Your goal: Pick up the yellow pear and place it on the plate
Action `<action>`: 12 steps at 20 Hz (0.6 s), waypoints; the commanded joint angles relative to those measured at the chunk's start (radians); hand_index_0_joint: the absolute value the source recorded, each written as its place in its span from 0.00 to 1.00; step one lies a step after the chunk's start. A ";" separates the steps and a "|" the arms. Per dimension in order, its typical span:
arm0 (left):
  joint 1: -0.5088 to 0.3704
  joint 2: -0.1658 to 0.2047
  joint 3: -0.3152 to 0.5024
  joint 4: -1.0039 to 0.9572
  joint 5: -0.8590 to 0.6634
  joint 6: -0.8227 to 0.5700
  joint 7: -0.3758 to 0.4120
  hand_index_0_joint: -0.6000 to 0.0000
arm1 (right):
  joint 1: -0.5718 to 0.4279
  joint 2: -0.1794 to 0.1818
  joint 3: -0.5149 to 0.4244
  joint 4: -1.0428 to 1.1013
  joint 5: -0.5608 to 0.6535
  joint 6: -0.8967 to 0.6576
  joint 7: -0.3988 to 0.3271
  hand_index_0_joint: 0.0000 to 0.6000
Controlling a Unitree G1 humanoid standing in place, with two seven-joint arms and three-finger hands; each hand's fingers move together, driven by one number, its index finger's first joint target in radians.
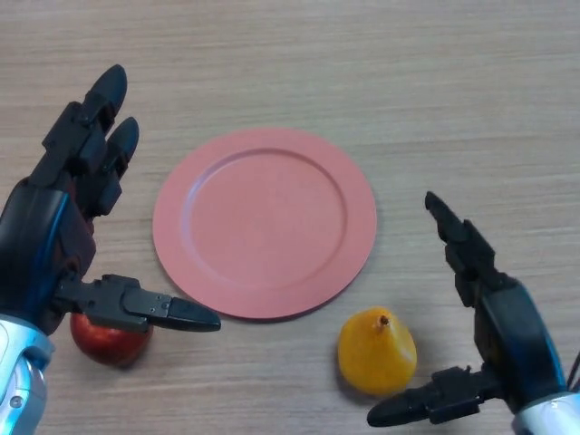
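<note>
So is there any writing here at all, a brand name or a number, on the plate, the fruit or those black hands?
None can be read: the pink plate, the yellow pear, the red apple, the left hand, the right hand and the wooden table all show no words, numbers or signs.

No readable text, no labels, no brands, no numbers, no signs anywhere

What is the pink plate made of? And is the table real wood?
The plate looks like matte plastic: one even pink colour with a soft, dull sheen. The table shows pale wood grain in straight streaks; it may be a printed laminate rather than solid wood.
</note>
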 commanded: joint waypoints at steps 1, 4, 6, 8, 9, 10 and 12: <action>-0.025 0.021 0.046 -0.063 -0.004 -0.115 0.044 1.00 | -0.073 0.005 -0.002 0.055 -0.085 -0.208 -0.060 0.00; -0.025 0.022 0.048 -0.054 -0.004 -0.126 0.041 1.00 | -0.107 0.005 0.027 0.162 -0.109 -0.246 -0.093 0.00; -0.026 0.024 0.052 -0.057 -0.003 -0.121 0.037 1.00 | -0.114 0.005 0.061 0.210 -0.107 -0.248 -0.116 0.00; -0.024 0.020 0.050 -0.055 -0.004 -0.129 0.051 1.00 | -0.127 0.005 0.089 0.243 -0.101 -0.239 -0.139 0.00; -0.023 0.019 0.049 -0.053 -0.008 -0.133 0.055 1.00 | -0.127 0.005 0.102 0.249 -0.093 -0.229 -0.138 0.00; -0.023 0.019 0.050 -0.054 -0.009 -0.132 0.054 1.00 | -0.127 0.005 0.102 0.248 -0.092 -0.225 -0.138 0.17; -0.023 0.022 0.057 -0.059 -0.013 -0.120 0.051 1.00 | -0.121 0.005 0.102 0.237 -0.100 -0.188 -0.147 0.58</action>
